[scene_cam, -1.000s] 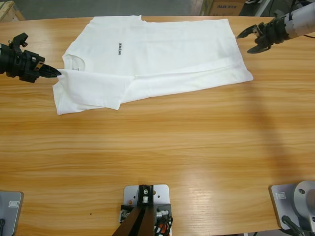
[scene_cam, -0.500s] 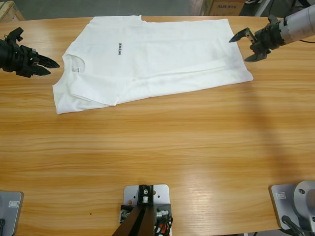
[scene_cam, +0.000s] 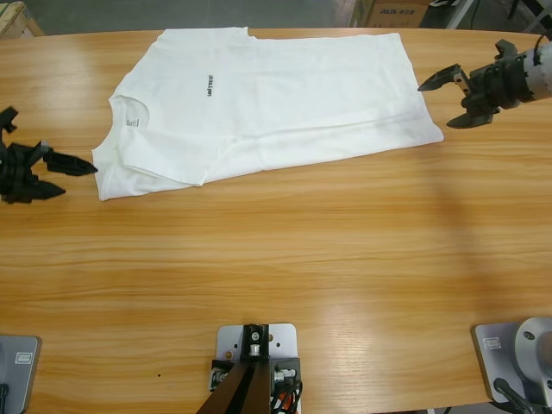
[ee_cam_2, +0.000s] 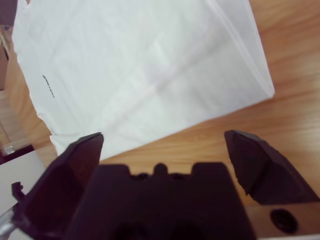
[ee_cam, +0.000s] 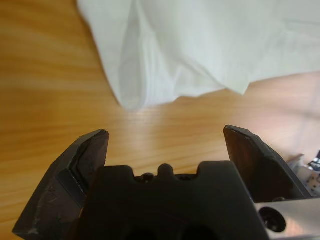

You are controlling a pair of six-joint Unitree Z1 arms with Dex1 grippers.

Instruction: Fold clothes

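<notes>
The T-shirt point(scene_cam: 259, 108) lies flat on the far half of the worktop point(scene_cam: 285, 276), its collar toward the left and its hem toward the right. It is plain white cotton, soft and matte, with shallow creases running lengthwise through the body. The near long side is folded in over the chest, so the outline is a slanted oblong whose near edge runs from the low left corner up toward the right corner. A round ribbed collar point(scene_cam: 129, 110) opens at the left end, with a small neck label point(scene_cam: 132, 122) inside it. A short line of dark lettering point(scene_cam: 209, 84) sits on the chest. In the left wrist view the folded sleeve end point(ee_cam: 134, 85) shows as a rounded, doubled roll of cloth resting on the wood.

The left claw point(scene_cam: 60, 175) is just off the shirt's low left corner, apart from the cloth, its two black jaws spread wide with nothing between them. The right claw point(scene_cam: 449, 101) hangs beside the hem's near right corner, not touching it, jaws likewise spread wide and empty. Both claws are matte black with angular, wedge-shaped tips.

The worktop is long, smooth, glossy wood in a warm honey tone, with straight darker grain running along its length and soft reflections of light near the front.
</notes>
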